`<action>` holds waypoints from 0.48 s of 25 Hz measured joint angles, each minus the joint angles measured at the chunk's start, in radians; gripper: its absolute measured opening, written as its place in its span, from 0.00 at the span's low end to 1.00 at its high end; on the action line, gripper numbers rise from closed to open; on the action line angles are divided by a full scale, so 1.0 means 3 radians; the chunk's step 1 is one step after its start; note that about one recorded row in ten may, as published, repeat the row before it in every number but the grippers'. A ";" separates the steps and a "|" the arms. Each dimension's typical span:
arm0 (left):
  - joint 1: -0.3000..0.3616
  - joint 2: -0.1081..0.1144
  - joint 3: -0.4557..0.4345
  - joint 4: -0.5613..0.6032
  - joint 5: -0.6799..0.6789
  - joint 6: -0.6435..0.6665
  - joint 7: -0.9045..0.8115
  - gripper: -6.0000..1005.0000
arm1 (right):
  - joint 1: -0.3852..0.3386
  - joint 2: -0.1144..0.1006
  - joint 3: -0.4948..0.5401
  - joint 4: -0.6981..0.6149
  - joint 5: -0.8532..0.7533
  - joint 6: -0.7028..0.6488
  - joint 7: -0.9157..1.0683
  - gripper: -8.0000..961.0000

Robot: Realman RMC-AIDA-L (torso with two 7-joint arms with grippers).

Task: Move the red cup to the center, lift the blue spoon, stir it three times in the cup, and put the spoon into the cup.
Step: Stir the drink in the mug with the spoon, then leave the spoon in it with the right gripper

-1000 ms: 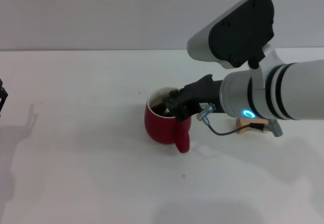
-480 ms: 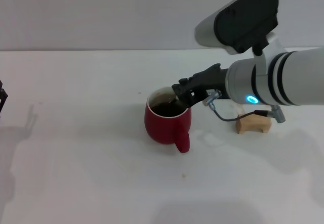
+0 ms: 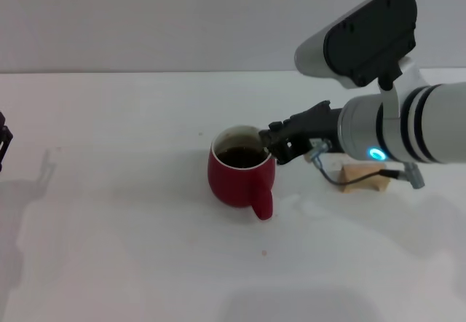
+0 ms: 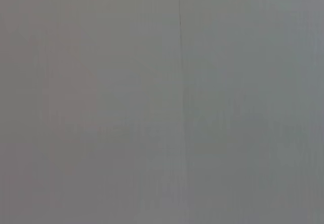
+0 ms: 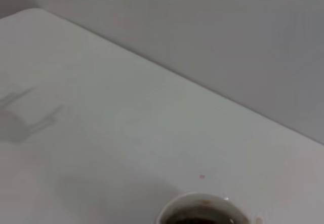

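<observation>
head view high, facing down at table (image 3: 109, 249), right wrist low beside shared red cup (image 3: 239, 173), left wrist facing blank grey

A plain white tabletop (image 3: 109, 249) carries a squat dark red ceramic mug (image 3: 237, 180) with a whitish inner rim, directly beneath the right gripper's tip (image 3: 275, 146), and a small pale wooden block (image 3: 362, 178) under that arm's wrist, behind the tip.
</observation>
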 joint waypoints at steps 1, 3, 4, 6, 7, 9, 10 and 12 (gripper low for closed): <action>-0.0002 0.0000 0.0000 -0.0002 0.0000 -0.0001 0.0000 0.84 | -0.0011 0.0003 -0.0022 0.0017 0.0006 0.0009 0.0000 0.13; -0.0002 0.0000 0.0000 -0.0002 0.0000 -0.0001 0.0000 0.84 | -0.0023 0.0010 -0.0078 0.0039 0.0012 0.0020 -0.0001 0.13; -0.0005 0.0000 0.0000 -0.0005 0.0000 -0.0005 0.0001 0.84 | -0.0022 0.0012 -0.0103 0.0042 0.0013 0.0020 -0.0001 0.13; -0.0007 0.0000 0.0000 -0.0006 0.0000 -0.0006 0.0001 0.84 | -0.0004 0.0016 -0.0146 0.0043 0.0016 0.0011 0.0000 0.14; -0.0009 0.0000 0.0000 -0.0007 0.0000 -0.0007 0.0002 0.84 | 0.0023 0.0017 -0.0172 0.0035 0.0021 -0.0002 0.0005 0.14; -0.0009 0.0000 0.0000 -0.0007 0.0000 -0.0007 0.0002 0.84 | 0.0038 0.0016 -0.0179 0.0024 0.0022 -0.0008 0.0007 0.14; -0.0009 0.0000 0.0000 -0.0007 0.0000 -0.0007 0.0002 0.84 | 0.0052 0.0017 -0.0183 0.0013 0.0024 -0.0016 0.0007 0.13; -0.0010 0.0000 0.0000 -0.0008 0.0000 0.0000 0.0002 0.84 | 0.0105 0.0017 -0.0182 -0.0056 0.0026 -0.0071 0.0009 0.13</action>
